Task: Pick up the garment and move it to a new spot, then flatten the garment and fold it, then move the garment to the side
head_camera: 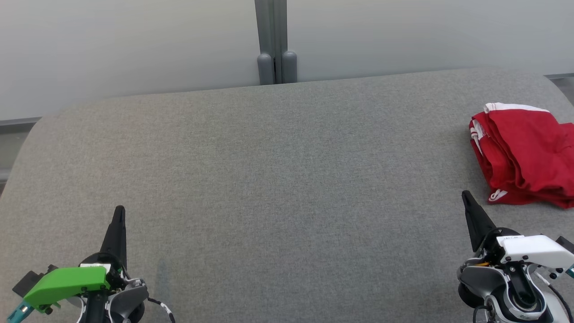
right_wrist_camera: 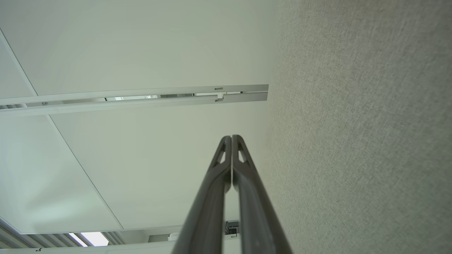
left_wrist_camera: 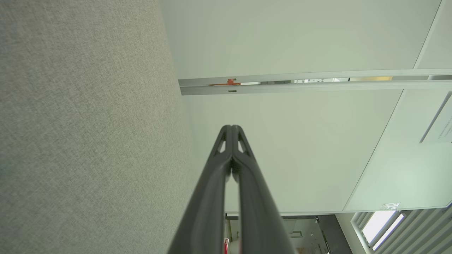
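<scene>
A red garment (head_camera: pixel 524 157) lies folded at the right edge of the grey table (head_camera: pixel 269 179), just ahead and right of the right gripper (head_camera: pixel 466 195), well apart from the left gripper (head_camera: pixel 119 210); both have fingers pressed together, empty.

The left gripper (head_camera: pixel 119 214) sits at the lower left of the head view. Its fingers (left_wrist_camera: pixel 208 197) are pressed together tip to tip and point up the frame, with a green cover (head_camera: pixel 67 280) on the wrist. The right gripper (head_camera: pixel 467 198) sits at the lower right, closed likewise and leaning slightly up-left, under a white cover (head_camera: pixel 533 249). Both are empty.
</scene>
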Robot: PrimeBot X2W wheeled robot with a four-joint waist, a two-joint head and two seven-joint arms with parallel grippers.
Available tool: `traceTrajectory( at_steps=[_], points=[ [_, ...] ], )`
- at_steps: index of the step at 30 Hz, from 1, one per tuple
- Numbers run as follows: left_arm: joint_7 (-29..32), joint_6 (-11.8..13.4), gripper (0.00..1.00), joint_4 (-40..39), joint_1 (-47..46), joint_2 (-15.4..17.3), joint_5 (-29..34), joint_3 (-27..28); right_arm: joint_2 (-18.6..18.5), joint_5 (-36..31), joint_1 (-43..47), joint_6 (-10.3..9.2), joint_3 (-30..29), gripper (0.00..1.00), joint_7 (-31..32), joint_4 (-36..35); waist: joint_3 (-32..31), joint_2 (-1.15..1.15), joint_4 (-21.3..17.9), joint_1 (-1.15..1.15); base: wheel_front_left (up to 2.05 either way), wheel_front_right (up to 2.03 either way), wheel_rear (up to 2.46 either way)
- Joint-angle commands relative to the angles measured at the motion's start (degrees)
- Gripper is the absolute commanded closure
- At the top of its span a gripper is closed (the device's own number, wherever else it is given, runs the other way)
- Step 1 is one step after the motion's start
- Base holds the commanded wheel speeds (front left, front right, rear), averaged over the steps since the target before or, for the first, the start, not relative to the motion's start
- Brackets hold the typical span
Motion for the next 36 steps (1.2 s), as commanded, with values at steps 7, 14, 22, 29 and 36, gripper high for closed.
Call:
traceTrajectory(
  at_steps=[7, 14, 22, 29, 36],
  points=[
    [0.2, -0.3, 1.00, -0.1, -0.6, 0.4, -0.1, 0.2, 0.0, 0.4, 0.5, 0.02, -0.1, 1.00, 0.1, -0.3, 0.0, 0.00, 0.0, 0.00, 0.00, 0.00, 0.00],
    [0.2, -0.3, 1.00, -0.1, -0.6, 0.4, -0.1, 0.2, 0.0, 0.4, 0.5, 0.02, -0.1, 1.00, 0.1, -0.3, 0.0, 0.00, 0.0, 0.00, 0.00, 0.00, 0.00],
    [0.2, -0.3, 1.00, -0.1, -0.6, 0.4, -0.1, 0.2, 0.0, 0.4, 0.5, 0.02, -0.1, 1.00, 0.1, -0.3, 0.0, 0.00, 0.0, 0.00, 0.00, 0.00, 0.00],
    [0.2, -0.3, 1.00, -0.1, -0.6, 0.4, -0.1, 0.2, 0.0, 0.4, 0.5, 0.02, -0.1, 1.00, 0.1, -0.3, 0.0, 0.00, 0.0, 0.00, 0.00, 0.00, 0.00],
    [0.2, -0.3, 1.00, -0.1, -0.6, 0.4, -0.1, 0.2, 0.0, 0.4, 0.5, 0.02, -0.1, 1.00, 0.1, -0.3, 0.0, 0.00, 0.0, 0.00, 0.00, 0.00, 0.00]
  ],
)
